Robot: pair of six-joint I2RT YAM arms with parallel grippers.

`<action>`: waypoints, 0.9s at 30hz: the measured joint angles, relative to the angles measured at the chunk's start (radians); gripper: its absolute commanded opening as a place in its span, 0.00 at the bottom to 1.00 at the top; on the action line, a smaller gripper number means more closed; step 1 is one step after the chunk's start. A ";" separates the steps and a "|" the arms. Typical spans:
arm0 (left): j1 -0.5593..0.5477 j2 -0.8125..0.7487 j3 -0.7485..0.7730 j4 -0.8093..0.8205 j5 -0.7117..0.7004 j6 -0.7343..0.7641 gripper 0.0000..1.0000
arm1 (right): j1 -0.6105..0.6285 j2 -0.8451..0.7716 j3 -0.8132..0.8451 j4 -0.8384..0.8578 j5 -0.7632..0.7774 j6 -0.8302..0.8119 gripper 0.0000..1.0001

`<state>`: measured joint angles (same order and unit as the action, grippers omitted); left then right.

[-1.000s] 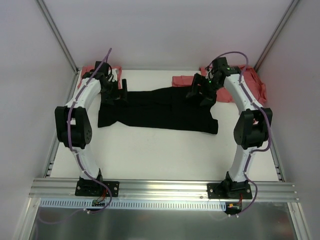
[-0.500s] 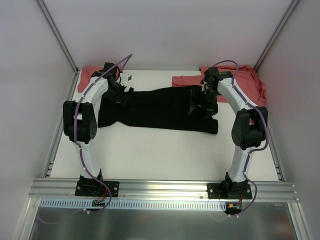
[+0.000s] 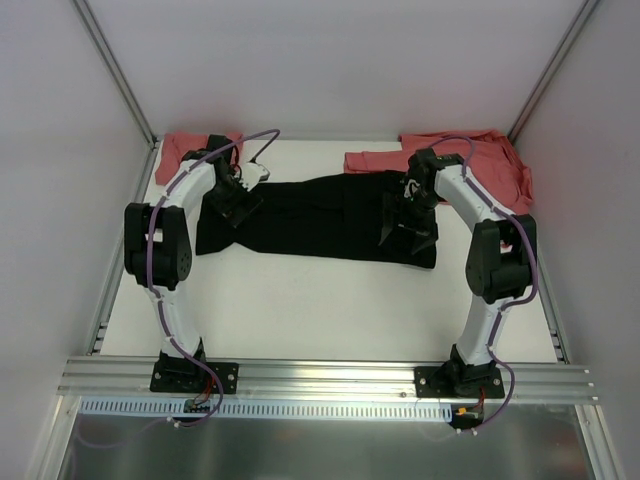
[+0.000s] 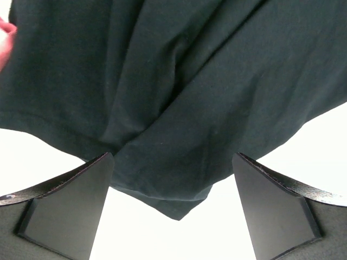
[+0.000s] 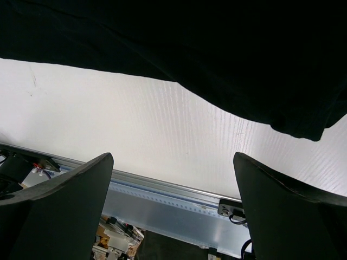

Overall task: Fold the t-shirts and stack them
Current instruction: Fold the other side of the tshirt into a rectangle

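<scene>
A large black t-shirt (image 3: 320, 215) lies folded into a long band across the middle of the table. Salmon-red t-shirts sit at the back left (image 3: 185, 148) and the back right (image 3: 485, 160). My left gripper (image 3: 236, 205) hovers over the band's left end. In the left wrist view it is open (image 4: 172, 162), and a corner of the black t-shirt (image 4: 179, 208) points between its fingers (image 4: 65, 211). My right gripper (image 3: 408, 228) is over the band's near right part. It is open (image 5: 171, 160) with only white table between its fingers, the black t-shirt's (image 5: 217, 49) edge just beyond.
The white table (image 3: 320, 300) is walled at the back and both sides. An aluminium rail (image 3: 320, 380) carrying both arm bases runs along the near edge and shows in the right wrist view (image 5: 168, 195). A sliver of salmon-red cloth (image 4: 4, 38) shows at the left.
Both grippers came from the shirt's back edge toward the near side. The left one swung down onto the left end. The right one moved to the near right part.
</scene>
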<state>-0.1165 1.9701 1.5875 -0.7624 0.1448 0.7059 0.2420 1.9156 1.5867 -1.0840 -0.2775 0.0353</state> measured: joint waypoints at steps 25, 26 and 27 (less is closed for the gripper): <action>0.119 0.180 0.064 0.055 0.127 0.127 0.92 | 0.000 -0.002 0.153 -0.115 0.004 0.007 1.00; 0.121 0.182 0.072 0.047 0.145 0.127 0.92 | 0.000 -0.002 0.160 -0.118 0.004 0.008 1.00; 0.125 0.183 0.077 0.041 0.166 0.127 0.92 | 0.000 -0.002 0.164 -0.119 0.004 0.008 0.99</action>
<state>0.0082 2.1536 1.6642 -0.7212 0.3103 0.8333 0.2420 1.9141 1.7512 -1.2034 -0.2737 0.0433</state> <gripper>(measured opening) 0.917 0.993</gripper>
